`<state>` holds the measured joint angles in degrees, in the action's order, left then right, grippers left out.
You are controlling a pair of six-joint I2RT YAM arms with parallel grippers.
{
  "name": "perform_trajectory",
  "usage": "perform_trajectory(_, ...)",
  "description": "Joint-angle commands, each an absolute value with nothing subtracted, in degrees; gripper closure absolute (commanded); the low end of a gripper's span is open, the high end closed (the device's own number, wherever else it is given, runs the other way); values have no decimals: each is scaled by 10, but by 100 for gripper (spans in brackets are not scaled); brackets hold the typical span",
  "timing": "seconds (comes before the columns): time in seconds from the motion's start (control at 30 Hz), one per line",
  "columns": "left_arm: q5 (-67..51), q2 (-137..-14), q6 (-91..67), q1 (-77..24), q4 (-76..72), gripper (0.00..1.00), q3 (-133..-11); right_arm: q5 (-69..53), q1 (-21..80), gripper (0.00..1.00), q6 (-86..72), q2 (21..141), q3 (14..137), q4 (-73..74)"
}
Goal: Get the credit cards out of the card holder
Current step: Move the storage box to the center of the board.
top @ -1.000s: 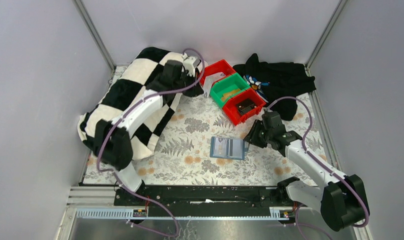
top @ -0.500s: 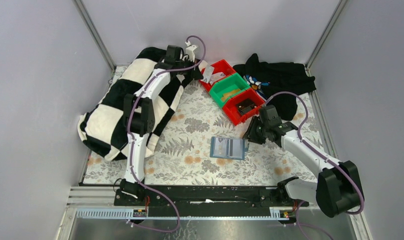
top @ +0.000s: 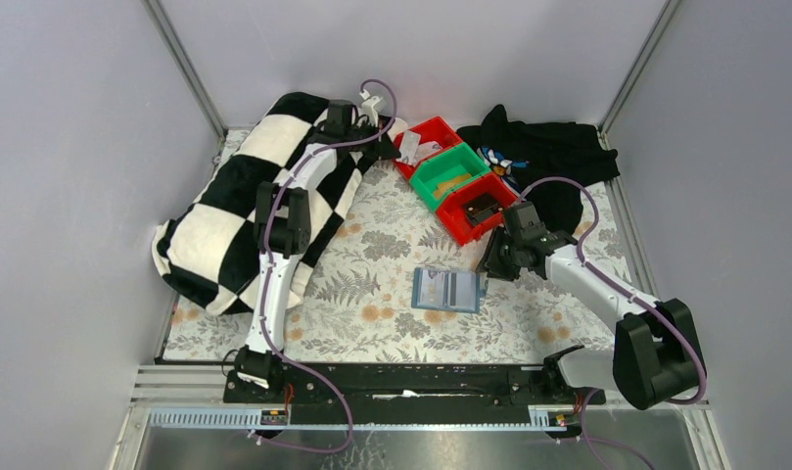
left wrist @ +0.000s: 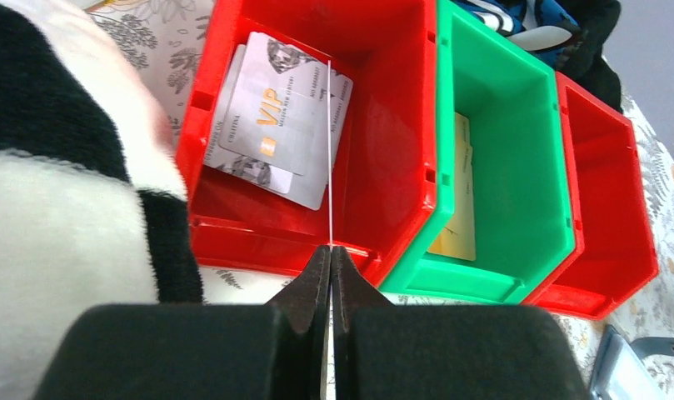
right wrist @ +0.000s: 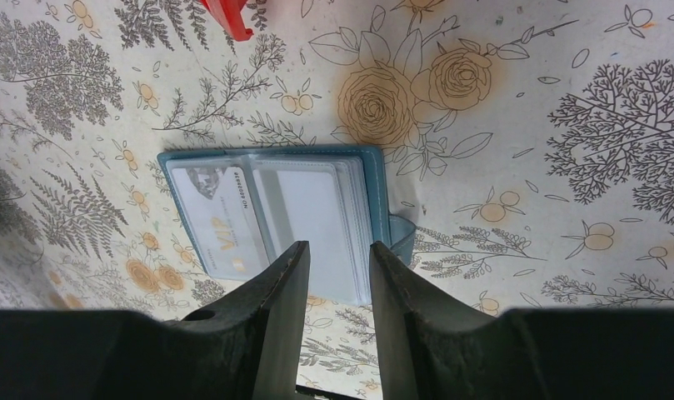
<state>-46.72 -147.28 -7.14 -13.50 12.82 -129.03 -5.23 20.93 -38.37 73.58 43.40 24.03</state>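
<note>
We're over a floral-print surface (top: pixel 372 294) boxed in by pale grey walls, with a black-and-white checkered blanket (top: pixel 225 215) heaped on the left and a black garment (top: pixel 553 157) at the back right. From above, the card holder (top: pixel 446 290) lies open and flat near the middle. The right wrist view adds what the top view can't: a pale card (right wrist: pixel 212 221) with gold marks in one clear pocket. The right hand (right wrist: pixel 337 246), fingers apart, is by the holder's right edge; we cannot tell if it touches. On the left wrist view, the left hand (left wrist: pixel 329 252) is clamped on a credit card (left wrist: pixel 329 150) seen edge-on above the far red bin (left wrist: pixel 383 125). That bin holds a grey VIP card (left wrist: pixel 275 112) stacked on others. The green bin (left wrist: pixel 516 150) beside it holds yellowish cards (left wrist: pixel 458 217). The near red bin (left wrist: pixel 608 192) shows only bare plastic here.
</note>
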Motion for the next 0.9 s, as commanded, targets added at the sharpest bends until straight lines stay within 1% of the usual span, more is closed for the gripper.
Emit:
perform_trajectory(0.0,-515,-1464,-79,-135,83,100,-1285,-37,207,60,-378,741,465,250)
perform_trajectory(0.2,-541,-1445,-34,-139,135,100,-1255,-42,207,60,-381,740,458,249)
perform_trajectory(0.4,-523,-1427,41,-161,224,100,-1245,-43,207,61,-383,735,453,248)
perform_trajectory(0.63,-516,-1373,52,-174,228,100,-1182,-48,206,61,-386,730,446,243)
perform_trajectory(0.8,-495,-1363,22,-178,195,100,-1184,-55,207,61,-388,732,443,240)
perform_trajectory(0.87,-488,-1366,6,-178,192,100,-1206,-57,206,61,-389,732,443,239)
